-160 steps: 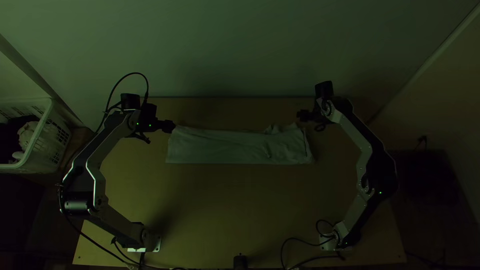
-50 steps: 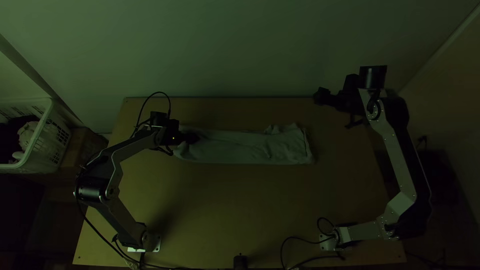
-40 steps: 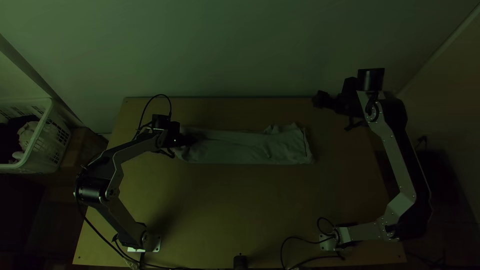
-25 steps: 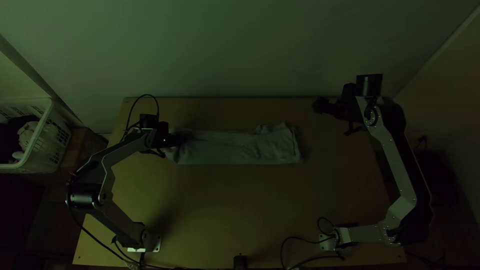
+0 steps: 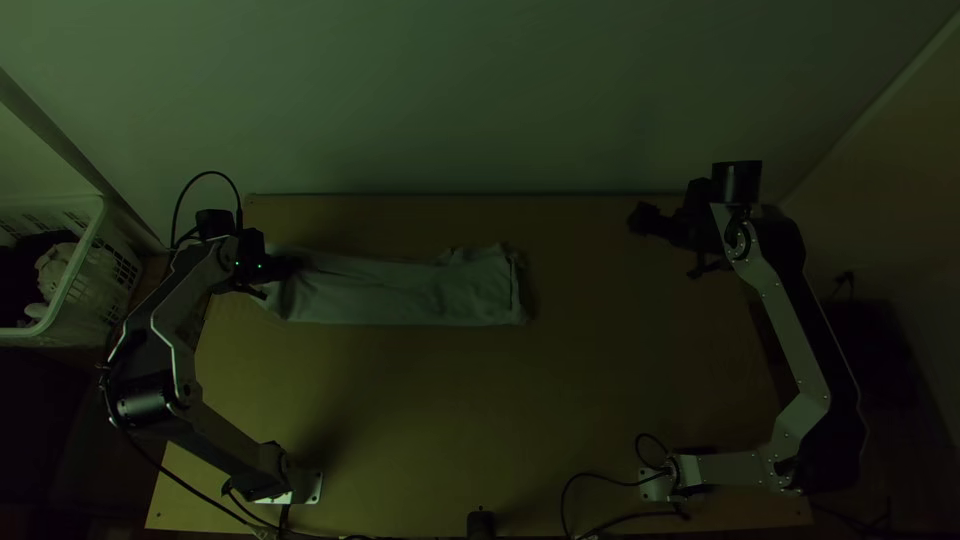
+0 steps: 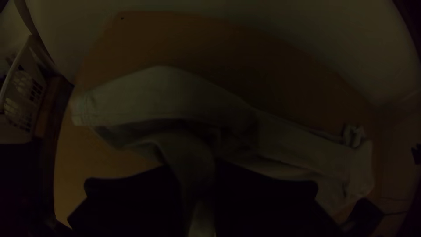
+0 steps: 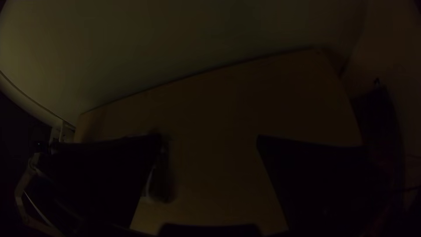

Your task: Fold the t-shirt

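Note:
The pale t-shirt (image 5: pixel 410 292) lies as a long narrow folded strip across the left and middle of the table's far half, its right end wrinkled. At the strip's left end is my left gripper (image 5: pixel 287 267). The left wrist view has the t-shirt (image 6: pixel 166 94) raised in a bunched ridge, pinched by my left gripper (image 6: pixel 196 175), with cloth running between the fingers. My right gripper (image 5: pixel 643 218) is well to the right of the cloth, near the table's far edge. In the right wrist view the right gripper (image 7: pixel 209 139) stands wide open, nothing between its fingertips.
A white laundry basket (image 5: pixel 75 300) with cloth inside stands off the table's left side. The wooden table (image 5: pixel 480 400) has bare surface in front of the strip and to its right. A small black object (image 5: pixel 481 523) and cables are at the near edge.
My left gripper moved right onto the cloth, then back left, dragging the whole t-shirt left with it. The right arm swung outward to the right, and its gripper rose.

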